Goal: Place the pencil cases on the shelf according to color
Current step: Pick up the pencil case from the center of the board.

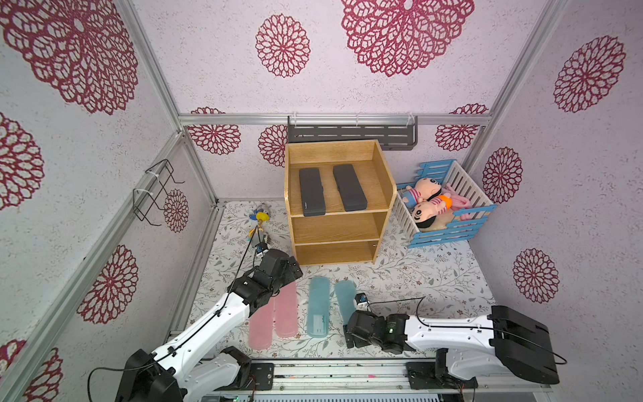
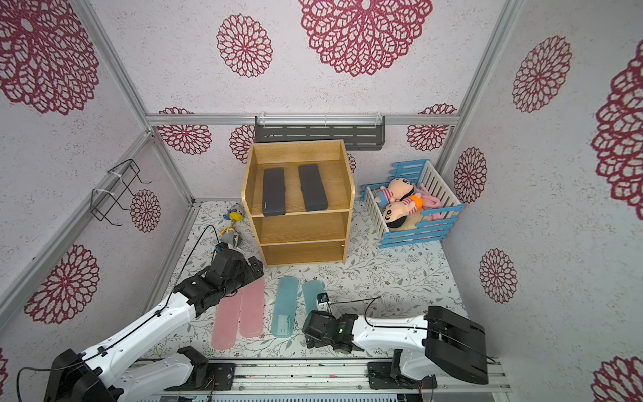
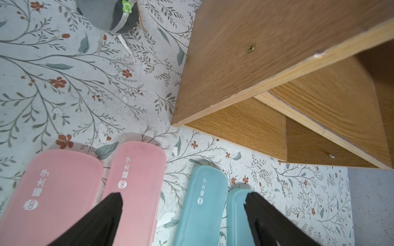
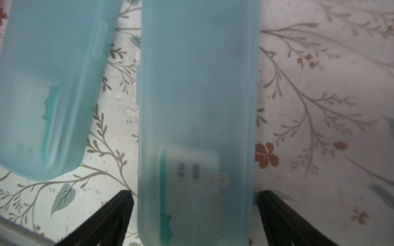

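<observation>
In both top views we see the light-wood shelf point(image 1: 339, 228) standing at the middle of the back edge of the surface point(image 1: 417, 278). The left black case point(image 1: 312, 192) and the right black case point(image 1: 349, 188) lie side by side, apart, on its top level; neither wrist view shows them. The other four lie in a row near the front edge: the outer pink case point(image 1: 260, 327) just beside the inner pink case point(image 1: 287, 313), then the left teal case point(image 1: 318, 306) and the right teal case point(image 1: 343, 296). Only the left wrist view lets us read white printed characters on their frosted lids. Through the translucent teal walls the right wrist view shows us a paper card inside each. There the right gripper point(image 4: 195, 193) stands wide open, a finger just beside each long side of the right teal case, gripping nothing. The left gripper point(image 3: 183, 198) hangs open and empty above the row's rounded far ends.
</observation>
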Motion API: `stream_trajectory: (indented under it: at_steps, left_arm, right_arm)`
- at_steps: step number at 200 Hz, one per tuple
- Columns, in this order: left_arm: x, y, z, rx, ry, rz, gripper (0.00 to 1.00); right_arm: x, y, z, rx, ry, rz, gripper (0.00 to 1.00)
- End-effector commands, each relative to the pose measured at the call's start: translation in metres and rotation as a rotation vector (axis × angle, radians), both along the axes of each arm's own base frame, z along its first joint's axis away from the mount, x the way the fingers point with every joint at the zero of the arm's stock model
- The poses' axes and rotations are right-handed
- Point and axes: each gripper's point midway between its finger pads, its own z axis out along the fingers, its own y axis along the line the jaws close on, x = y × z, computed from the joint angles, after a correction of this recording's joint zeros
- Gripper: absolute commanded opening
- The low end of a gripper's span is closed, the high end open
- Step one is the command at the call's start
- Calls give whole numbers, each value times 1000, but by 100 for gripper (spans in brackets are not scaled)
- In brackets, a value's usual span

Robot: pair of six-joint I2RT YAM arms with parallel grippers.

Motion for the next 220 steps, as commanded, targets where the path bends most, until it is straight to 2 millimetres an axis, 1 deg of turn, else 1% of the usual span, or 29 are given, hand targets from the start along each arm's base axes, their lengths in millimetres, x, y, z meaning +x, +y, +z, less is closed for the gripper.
stream_trajectory:
  at_steps: [1,25,49,67,100,125,137,155,202,220]
  left_arm:
    - [3,-8,9,-5,-25,-10,97]
    - [1,-6,9,10,-26,-8,97]
    - [-3,1,9,37,-27,4,97]
    - [-6,8,11,52,-41,21,97]
    - [-11,16,13,60,-59,38,97]
    - [-16,25,12,85,-59,60,97]
    - [-18,30,11,93,-57,76,97]
    - [-20,33,12,91,-66,86,97]
    - [-24,43,18,105,-93,109,97]
    - [-26,47,20,108,-105,123,97]
  right_arm:
    - [-4,6,-4,-5,-1,-5,99]
    - [-6,-3,-13,-39,8,-27,99]
    - [-13,-6,-20,-36,24,-22,97]
    - [-17,-8,-24,-34,12,-16,88]
    - [-16,-15,-34,-40,-11,-43,79]
    - [-12,-19,-31,-59,-42,-72,68]
    - [-8,-22,-25,-56,-69,-95,64]
    - [-1,-23,-6,-18,-123,-124,62]
    - [18,-20,69,178,-279,-149,62]
    - [22,-21,93,219,-326,-152,62]
